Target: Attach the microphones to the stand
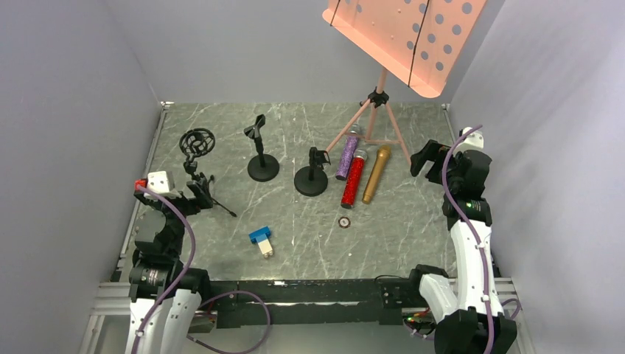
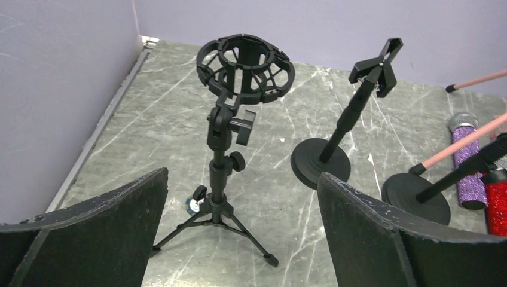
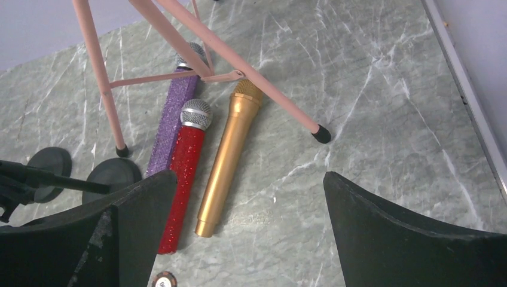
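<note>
Three microphones lie side by side on the marble table: purple [image 1: 346, 156], red [image 1: 353, 179] and gold [image 1: 376, 174]. They also show in the right wrist view: purple [image 3: 173, 116], red [image 3: 184, 170], gold [image 3: 227, 161]. Three black stands are to their left: a tripod stand with a shock-mount ring [image 1: 197, 147], a round-base clip stand [image 1: 261, 151] and a second round-base stand [image 1: 312, 175]. My left gripper [image 1: 200, 193] is open and empty near the tripod stand [image 2: 230, 137]. My right gripper [image 1: 433, 158] is open and empty, right of the gold microphone.
A pink sheet-music stand [image 1: 377, 103] rises at the back, its legs straddling the microphone heads. A small blue-and-white block [image 1: 262, 240] lies near the front. A small round chip [image 1: 344, 221] lies below the red microphone. Grey walls close in both sides.
</note>
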You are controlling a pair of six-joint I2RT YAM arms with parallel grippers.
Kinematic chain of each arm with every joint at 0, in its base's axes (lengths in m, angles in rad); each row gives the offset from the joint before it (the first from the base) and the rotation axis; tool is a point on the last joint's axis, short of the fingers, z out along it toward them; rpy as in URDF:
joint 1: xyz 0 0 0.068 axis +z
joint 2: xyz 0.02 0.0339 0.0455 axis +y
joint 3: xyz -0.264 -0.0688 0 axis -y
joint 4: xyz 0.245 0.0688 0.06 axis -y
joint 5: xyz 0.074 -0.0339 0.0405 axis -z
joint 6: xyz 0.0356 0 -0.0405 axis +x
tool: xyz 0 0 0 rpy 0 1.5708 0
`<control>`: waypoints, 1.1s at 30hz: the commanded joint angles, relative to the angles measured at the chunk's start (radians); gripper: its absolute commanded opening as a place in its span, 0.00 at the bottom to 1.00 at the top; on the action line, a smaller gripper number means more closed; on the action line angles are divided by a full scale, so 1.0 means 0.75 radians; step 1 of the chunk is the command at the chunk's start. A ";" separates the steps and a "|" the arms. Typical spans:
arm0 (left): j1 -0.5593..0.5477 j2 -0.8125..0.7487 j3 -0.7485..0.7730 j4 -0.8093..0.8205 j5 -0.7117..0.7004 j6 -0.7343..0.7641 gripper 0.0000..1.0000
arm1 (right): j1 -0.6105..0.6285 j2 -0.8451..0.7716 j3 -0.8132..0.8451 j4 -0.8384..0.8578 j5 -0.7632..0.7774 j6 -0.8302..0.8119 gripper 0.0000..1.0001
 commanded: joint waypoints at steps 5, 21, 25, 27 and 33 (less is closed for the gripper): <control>0.005 0.039 0.052 -0.082 0.195 -0.168 0.99 | -0.006 -0.006 0.004 0.022 -0.147 -0.044 1.00; 0.005 0.385 0.279 -0.304 0.342 -0.764 0.99 | -0.007 -0.039 -0.080 -0.211 -1.152 -0.859 1.00; 0.005 0.505 0.446 -0.436 0.246 -0.662 0.99 | -0.007 -0.013 -0.027 -0.258 -1.101 -0.851 1.00; 0.005 0.534 0.486 -0.434 0.246 -0.602 0.99 | -0.006 -0.002 -0.014 -0.281 -1.101 -0.861 1.00; 0.007 0.515 0.463 -0.253 0.339 -0.406 0.99 | -0.008 -0.025 -0.019 -0.292 -1.097 -0.887 1.00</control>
